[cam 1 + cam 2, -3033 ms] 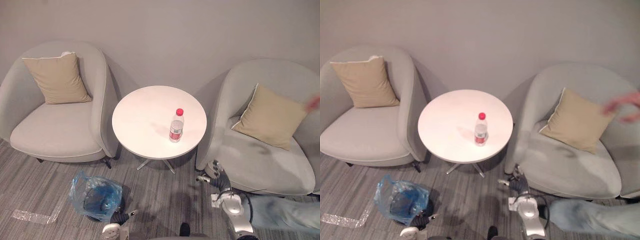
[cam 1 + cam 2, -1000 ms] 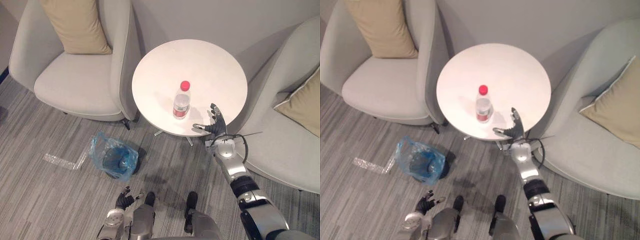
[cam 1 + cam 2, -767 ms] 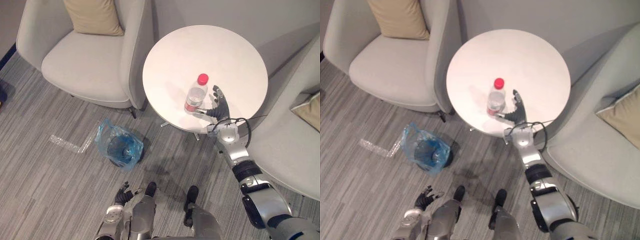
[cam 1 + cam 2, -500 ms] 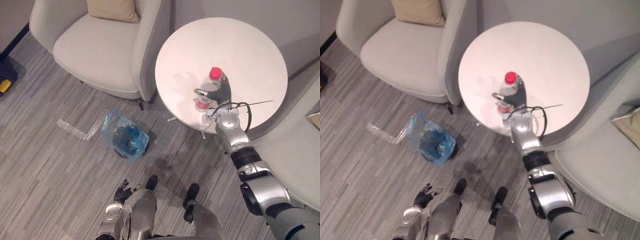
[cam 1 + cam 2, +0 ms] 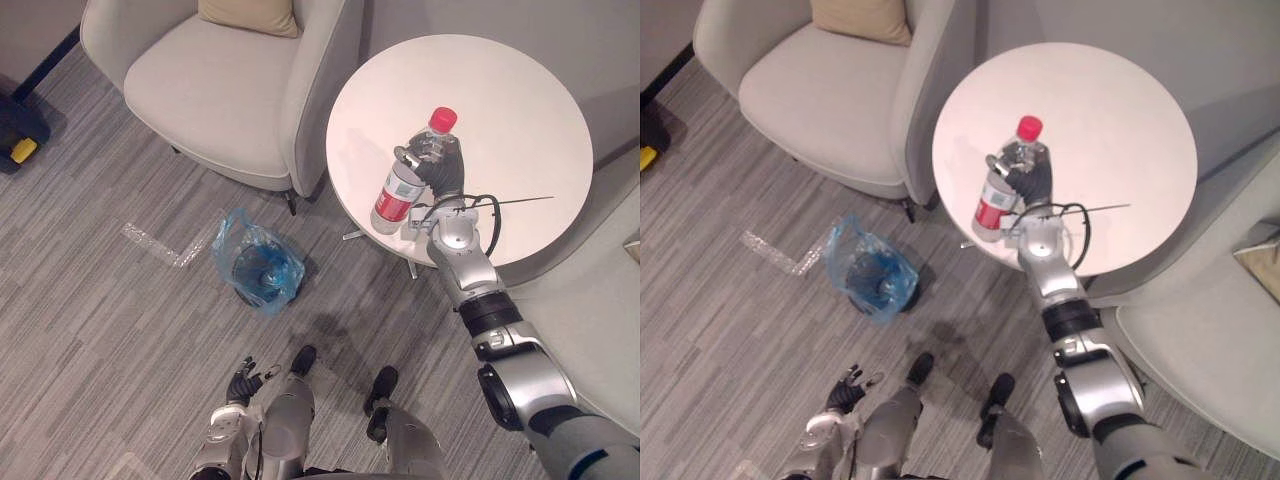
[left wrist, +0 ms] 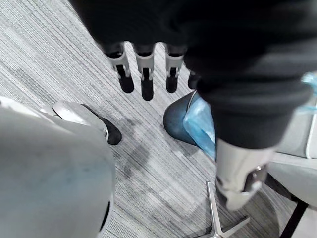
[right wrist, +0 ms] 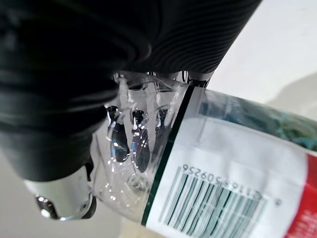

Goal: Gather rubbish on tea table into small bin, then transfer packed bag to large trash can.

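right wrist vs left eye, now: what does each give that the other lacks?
Right wrist view: a close-up of the grip, with the right hand curled against the clear wall of the bottle, plus the barcode on its label.
Left eye view: the layout, with the bottle's red cap and tilt, the whole round table, the blue-bagged small bin on the floor to the table's left, a grey armchair, and the left hand hanging low.
Both: the right hand shut round the bottle over the white tabletop.

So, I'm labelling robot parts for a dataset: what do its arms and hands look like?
Silver-grey jointed right arm with dark bands; right hand under a dark ribbed cover; the left hand has silver fingers with dark tips.
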Controlling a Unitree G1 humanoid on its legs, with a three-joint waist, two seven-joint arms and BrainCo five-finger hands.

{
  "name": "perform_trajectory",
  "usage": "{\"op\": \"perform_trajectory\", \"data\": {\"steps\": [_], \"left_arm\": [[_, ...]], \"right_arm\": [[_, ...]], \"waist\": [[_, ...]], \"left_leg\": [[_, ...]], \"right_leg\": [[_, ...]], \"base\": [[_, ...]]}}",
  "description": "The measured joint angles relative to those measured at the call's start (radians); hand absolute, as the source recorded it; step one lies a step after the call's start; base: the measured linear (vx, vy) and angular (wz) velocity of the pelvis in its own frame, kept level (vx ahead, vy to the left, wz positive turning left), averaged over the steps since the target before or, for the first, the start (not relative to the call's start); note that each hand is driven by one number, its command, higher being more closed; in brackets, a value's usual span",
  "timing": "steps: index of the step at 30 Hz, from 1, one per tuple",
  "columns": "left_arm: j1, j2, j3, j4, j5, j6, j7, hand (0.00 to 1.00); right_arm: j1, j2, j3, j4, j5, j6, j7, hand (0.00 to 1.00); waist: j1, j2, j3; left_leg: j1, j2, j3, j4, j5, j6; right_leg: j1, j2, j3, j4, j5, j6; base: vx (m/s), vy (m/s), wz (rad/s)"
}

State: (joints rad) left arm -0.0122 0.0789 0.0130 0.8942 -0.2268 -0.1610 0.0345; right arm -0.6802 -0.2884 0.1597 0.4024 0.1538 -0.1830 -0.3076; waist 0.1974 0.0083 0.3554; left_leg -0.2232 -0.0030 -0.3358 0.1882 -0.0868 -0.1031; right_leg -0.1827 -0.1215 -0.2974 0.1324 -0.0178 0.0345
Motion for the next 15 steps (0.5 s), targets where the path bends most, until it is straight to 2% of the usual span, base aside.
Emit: {"op": "perform_trajectory", "data": {"steps": [6, 12, 14, 15], "left_arm": [[0.002, 0.035, 0.000, 0.031, 0.012, 0.021, -0.019, 0.00], [0.006, 0.048, -0.002, 0.079, 0.036, 0.042, -0.026, 0.00], [0.008, 0.051, -0.004, 0.083, 0.050, 0.043, -0.040, 0.00], [0.018, 0.051, -0.005, 0.091, 0.052, 0.043, -0.040, 0.00]], "right_arm": [[0.220, 0.046, 0.000, -0.207, -0.035, -0.010, 0.065, 1.00], [0.485, 0.054, 0.002, -0.385, -0.058, -0.025, 0.133, 1.00], [0.566, 0.055, 0.004, -0.430, -0.085, -0.029, 0.154, 1.00], [0.613, 0.057, 0.008, -0.450, -0.103, -0.031, 0.167, 1.00]], "waist": [[-0.047, -0.044, -0.024], [-0.093, -0.068, -0.071], [-0.105, -0.069, -0.075], [-0.112, -0.070, -0.096]], "left_leg": [[0.041, 0.013, 0.061, -0.031, 0.002, 0.003], [0.096, 0.018, 0.145, -0.045, -0.005, 0.010], [0.131, 0.020, 0.176, -0.044, -0.014, 0.015], [0.142, 0.021, 0.193, -0.043, -0.022, 0.018]], "right_leg": [[0.019, 0.019, 0.070, -0.061, 0.043, -0.002], [0.051, 0.028, 0.147, -0.111, 0.080, 0.010], [0.080, 0.030, 0.176, -0.127, 0.088, 0.015], [0.084, 0.032, 0.193, -0.129, 0.089, 0.017]], "base": [[0.00, 0.014, -0.35], [-0.01, 0.026, -0.38], [-0.03, 0.040, -0.48], [-0.03, 0.044, -0.46]]}}
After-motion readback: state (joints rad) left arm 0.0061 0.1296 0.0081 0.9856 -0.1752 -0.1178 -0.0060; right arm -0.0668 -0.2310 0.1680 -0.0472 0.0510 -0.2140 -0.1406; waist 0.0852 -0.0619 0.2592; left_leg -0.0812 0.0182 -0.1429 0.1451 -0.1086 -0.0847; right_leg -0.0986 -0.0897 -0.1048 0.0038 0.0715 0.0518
